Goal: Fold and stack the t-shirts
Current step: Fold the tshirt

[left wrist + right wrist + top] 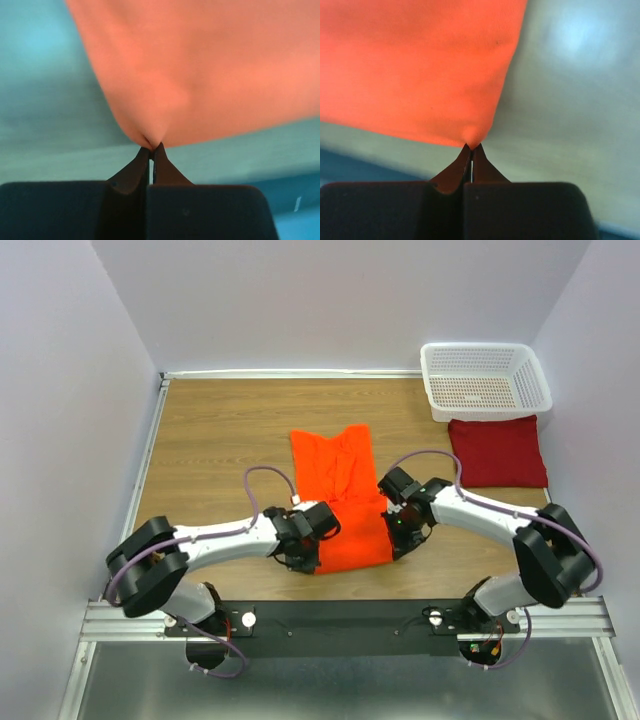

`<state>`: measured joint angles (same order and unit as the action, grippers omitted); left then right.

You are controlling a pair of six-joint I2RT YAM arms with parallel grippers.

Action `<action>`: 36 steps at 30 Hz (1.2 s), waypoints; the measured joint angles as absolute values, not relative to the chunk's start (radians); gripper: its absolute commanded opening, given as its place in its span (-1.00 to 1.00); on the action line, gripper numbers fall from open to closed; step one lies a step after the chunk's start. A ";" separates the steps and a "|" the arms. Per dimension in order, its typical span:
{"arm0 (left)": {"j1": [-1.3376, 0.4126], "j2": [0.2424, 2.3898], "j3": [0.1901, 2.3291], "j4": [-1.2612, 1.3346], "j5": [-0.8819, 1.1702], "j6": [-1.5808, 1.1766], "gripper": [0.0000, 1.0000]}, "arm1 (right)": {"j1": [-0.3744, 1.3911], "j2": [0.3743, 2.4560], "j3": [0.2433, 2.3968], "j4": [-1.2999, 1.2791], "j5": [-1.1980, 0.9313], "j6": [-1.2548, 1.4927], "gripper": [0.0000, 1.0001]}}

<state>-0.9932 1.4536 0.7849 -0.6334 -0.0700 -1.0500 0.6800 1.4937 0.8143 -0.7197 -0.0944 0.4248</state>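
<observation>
Nearest the robot, the left hand (316, 532) and the right hand (398, 525) sit low over the table (220, 440), one on each side of the orange shirt (345, 505). They are level with each other and face inward across the cloth. In the left wrist view the left hand (151, 147) has its fingertips pressed together on a small tuck of the orange shirt (210, 70), which puckers where it is pinched and spreads out wide beyond. In the right wrist view the right hand (471, 147) is likewise clamped on the orange shirt (415, 65), here at a corner, with one straight edge of the cloth running up and to the right from the pinch. The orange shirt lies near the middle of the table, its long axis running from the near edge toward the far wall and leaning slightly left at the far end. Its near part, between the hands, looks flat and squared. The far part is rumpled and ends in a notched edge pointing away from the robot. Farther back and to the right, well apart from the orange shirt, the dark red shirt (498, 452) lies as a folded rectangle with its longer side running left to right. The white mesh basket (485, 412) stands just beyond it in the far right corner, close against its far edge.
</observation>
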 measured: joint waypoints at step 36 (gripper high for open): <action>-0.393 1.496 0.971 -0.529 0.120 -0.646 -1.00 | 0.574 2.128 1.978 -1.006 -0.082 0.277 -0.99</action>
<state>-0.3935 1.4963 0.9707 -0.5285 0.1196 -0.6464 0.5735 2.1284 1.9778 -1.0058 -0.0818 0.2768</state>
